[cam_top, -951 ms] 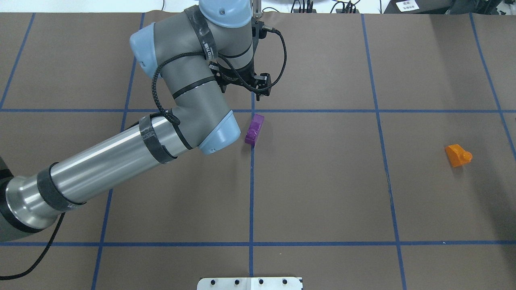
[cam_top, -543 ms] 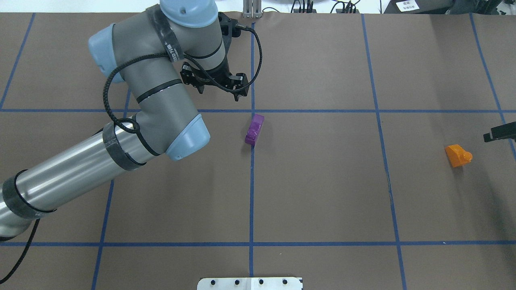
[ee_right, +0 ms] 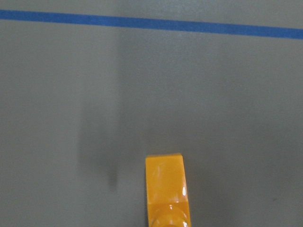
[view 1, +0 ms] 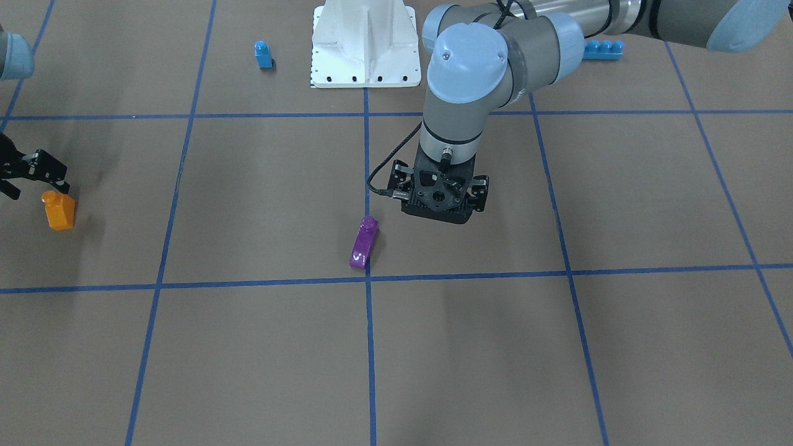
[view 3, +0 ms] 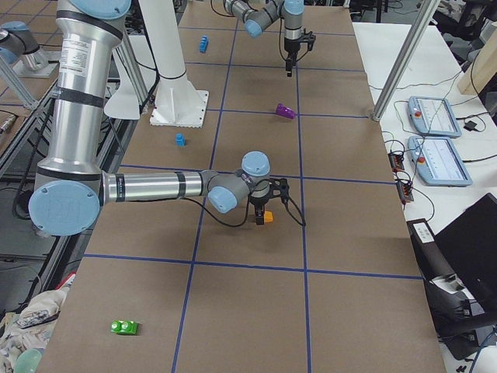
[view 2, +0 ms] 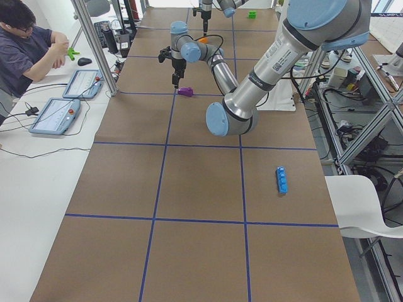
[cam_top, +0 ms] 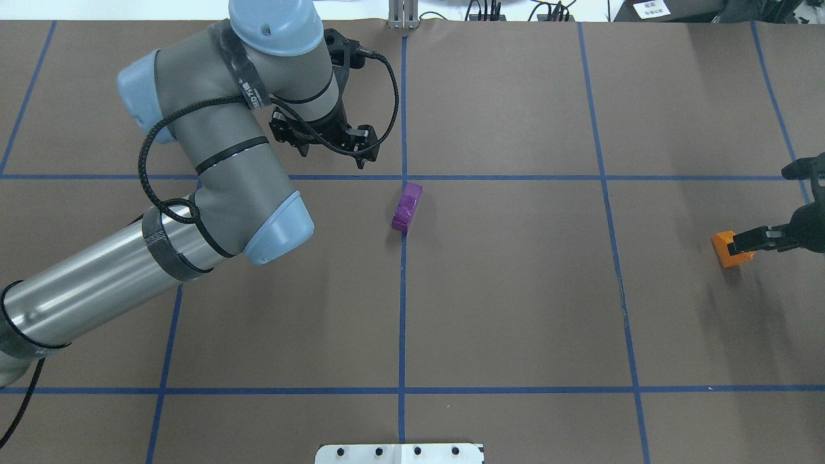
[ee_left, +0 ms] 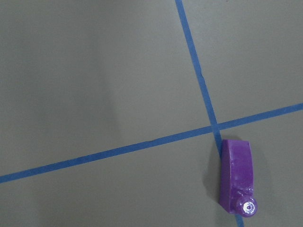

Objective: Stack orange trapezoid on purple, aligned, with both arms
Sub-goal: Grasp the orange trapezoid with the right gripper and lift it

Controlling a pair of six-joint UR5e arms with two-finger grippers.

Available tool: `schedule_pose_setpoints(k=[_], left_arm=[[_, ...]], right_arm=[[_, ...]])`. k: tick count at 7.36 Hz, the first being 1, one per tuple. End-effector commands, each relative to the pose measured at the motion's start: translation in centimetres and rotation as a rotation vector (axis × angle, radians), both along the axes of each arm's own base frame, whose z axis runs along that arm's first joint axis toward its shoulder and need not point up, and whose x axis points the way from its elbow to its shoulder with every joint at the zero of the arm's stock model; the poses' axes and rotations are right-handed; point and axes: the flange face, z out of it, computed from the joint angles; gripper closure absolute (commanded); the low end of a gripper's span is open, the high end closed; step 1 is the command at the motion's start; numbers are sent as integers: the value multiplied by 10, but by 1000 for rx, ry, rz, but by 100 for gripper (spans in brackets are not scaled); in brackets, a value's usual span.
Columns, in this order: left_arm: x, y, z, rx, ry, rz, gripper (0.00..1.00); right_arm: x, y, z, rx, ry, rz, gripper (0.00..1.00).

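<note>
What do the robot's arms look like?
The left arm has a shiny silver tube, grey rounded joints, light-blue caps, black bands with white lettering and a looping black cable. The left gripper and right gripper are black.

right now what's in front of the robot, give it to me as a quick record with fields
orange trapezoid: on its side, far out on the robot's right, not gripped
purple: on its side at the centre blue tape line, untouched
stacked: no, the two blocks lie far apart
right pincer: open, right at the orange trapezoid, not closed on it
left pincer: open, empty, off to one side of the purple
other: small blue block, long blue brick
</note>
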Motion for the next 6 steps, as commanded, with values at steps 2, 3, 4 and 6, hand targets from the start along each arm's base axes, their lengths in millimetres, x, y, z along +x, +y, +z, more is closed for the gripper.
schedule_pose_setpoints(k=[2,3,4,6], left_arm=[[1,1,4,-3,-4,2,0],[2,1,4,-3,-4,3,0],[2,1,5,-5,-5,2,0],[4,2,5,-6,-5,4,0]], right_arm=[[-22,-17,9,1,17,-10,1],[-22,-17,19,-10,28,-17,1],[-22,-16,23,-18,31,-20,2],[-22,-15,22,-27,24,-21,11]])
